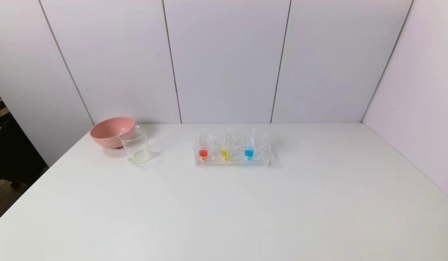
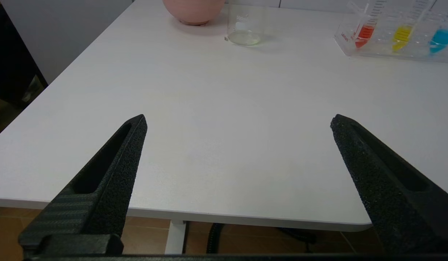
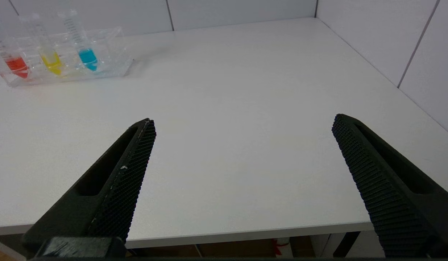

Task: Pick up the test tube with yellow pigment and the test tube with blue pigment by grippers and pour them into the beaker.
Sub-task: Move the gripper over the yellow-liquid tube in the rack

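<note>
The yellow test tube point(image 1: 225, 148) and the blue test tube point(image 1: 249, 146) stand upright in a clear rack point(image 1: 232, 162) at the table's middle back. They also show in the left wrist view, yellow point(image 2: 403, 36) and blue point(image 2: 441, 38), and in the right wrist view, yellow point(image 3: 50, 58) and blue point(image 3: 87, 56). The clear beaker point(image 1: 136, 146) stands left of the rack, also in the left wrist view point(image 2: 244, 25). My left gripper point(image 2: 238, 121) and right gripper point(image 3: 244, 121) are open and empty, held off the table's near edge, out of the head view.
A red-tipped tube point(image 1: 203, 148) stands in the rack left of the yellow one. A pink bowl point(image 1: 111, 131) sits behind and touching the beaker. White wall panels close the back and right. The white table point(image 1: 245, 210) spreads in front of the rack.
</note>
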`<action>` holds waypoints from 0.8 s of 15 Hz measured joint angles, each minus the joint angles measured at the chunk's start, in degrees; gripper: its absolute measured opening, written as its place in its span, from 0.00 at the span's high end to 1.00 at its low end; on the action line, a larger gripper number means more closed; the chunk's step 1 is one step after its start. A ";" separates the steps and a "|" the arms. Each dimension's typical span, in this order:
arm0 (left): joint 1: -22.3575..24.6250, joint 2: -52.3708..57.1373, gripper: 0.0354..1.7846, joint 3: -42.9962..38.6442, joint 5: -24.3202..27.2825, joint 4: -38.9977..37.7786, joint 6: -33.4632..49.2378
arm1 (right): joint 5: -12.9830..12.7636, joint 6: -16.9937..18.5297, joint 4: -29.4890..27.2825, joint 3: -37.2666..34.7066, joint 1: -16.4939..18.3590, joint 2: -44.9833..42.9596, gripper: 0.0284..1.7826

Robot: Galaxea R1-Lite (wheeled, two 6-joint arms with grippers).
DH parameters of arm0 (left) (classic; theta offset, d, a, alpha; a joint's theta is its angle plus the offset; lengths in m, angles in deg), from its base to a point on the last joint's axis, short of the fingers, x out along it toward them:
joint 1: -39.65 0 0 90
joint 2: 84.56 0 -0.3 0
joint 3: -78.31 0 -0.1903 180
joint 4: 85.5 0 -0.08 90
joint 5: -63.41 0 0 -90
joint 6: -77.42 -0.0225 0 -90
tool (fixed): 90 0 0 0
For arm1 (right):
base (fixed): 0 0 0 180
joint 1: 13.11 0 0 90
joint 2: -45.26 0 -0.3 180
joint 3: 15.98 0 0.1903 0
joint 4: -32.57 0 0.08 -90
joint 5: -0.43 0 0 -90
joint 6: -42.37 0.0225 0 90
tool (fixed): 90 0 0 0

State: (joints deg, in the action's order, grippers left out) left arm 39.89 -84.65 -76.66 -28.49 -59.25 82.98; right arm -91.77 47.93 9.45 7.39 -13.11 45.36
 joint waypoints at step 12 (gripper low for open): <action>0.00 -1.06 0.00 8.44 0.98 3.74 0.28 | 0.00 0.02 0.00 0.00 0.00 -0.02 0.00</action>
State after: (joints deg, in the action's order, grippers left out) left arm 39.89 -85.71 -68.22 -27.52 -55.50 83.26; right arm -91.77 47.95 9.45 7.39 -13.11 45.33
